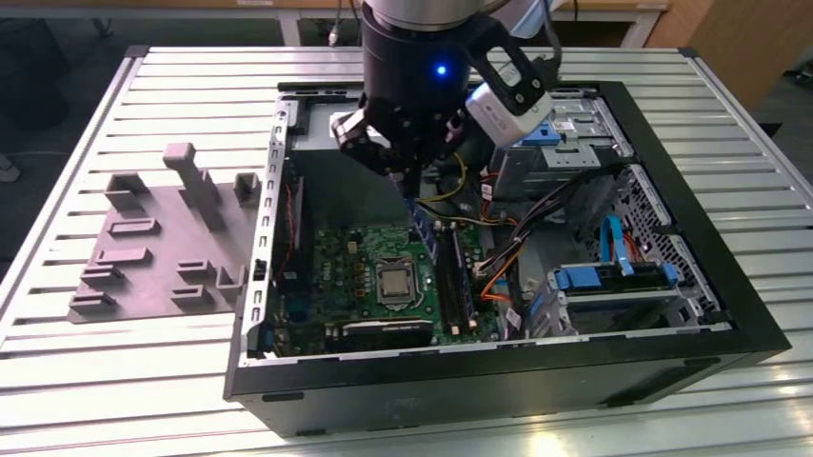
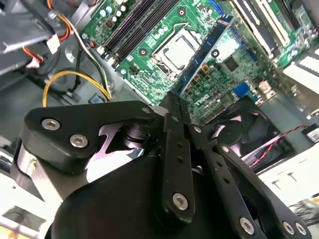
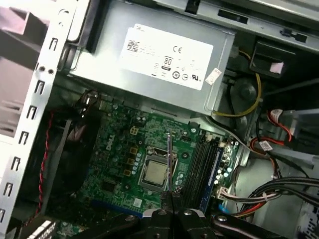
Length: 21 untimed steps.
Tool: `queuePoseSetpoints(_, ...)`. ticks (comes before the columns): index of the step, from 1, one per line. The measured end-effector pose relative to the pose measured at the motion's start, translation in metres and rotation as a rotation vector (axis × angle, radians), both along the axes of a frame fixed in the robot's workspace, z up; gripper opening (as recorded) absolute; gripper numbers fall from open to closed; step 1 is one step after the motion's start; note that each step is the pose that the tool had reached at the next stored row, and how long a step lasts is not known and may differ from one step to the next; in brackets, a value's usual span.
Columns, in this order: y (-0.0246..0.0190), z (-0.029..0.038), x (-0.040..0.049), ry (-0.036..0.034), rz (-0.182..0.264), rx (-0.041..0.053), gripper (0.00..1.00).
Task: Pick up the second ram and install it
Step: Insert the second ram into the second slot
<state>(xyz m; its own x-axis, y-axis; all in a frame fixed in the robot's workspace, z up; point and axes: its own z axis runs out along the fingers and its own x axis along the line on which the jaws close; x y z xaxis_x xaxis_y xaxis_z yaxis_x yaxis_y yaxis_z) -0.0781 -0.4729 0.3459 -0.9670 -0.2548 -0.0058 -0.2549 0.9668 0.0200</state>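
Holding the second ram (image 2: 209, 52) now: gripper (image 2: 174, 102) is pinched tight on it, fingers clamped flat on both faces at its top end. Stick hangs edge-down below the tips; blue board w/ pale label shows in the second wrist view. In the first wrist view I see it edge-on, a thin line over the gap btwn CPU socket (image 3: 153, 173) and mem slots (image 3: 199, 162). Can't tell if its lower edge touches the mobo (image 3: 114, 164). Past the board, PSU (image 3: 149, 45) sits against the case wall. Exterior view: arm reaches down into the open PC case (image 1: 508, 381). Grey fixture tray (image 1: 159, 248) lies on the slatted table (image 1: 76, 381) at the exterior view's left, just beside the case.
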Motion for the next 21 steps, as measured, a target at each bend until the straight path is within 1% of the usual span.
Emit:
queuePoseSetpoints(9,0.0000,-0.0023,0.0000,0.0000,-0.162,0.0000,0.12)
queuePoseSetpoints(10,0.0000,-0.0023,0.0000,0.0001,-0.168,-0.0001,0.12)
queuePoseSetpoints(15,0.0000,-0.0025,0.0001,0.0000,-0.171,0.0001,0.12)
queuePoseSetpoints(21,0.0000,-0.0033,0.0038,-0.0001,-0.192,0.0001,0.12)
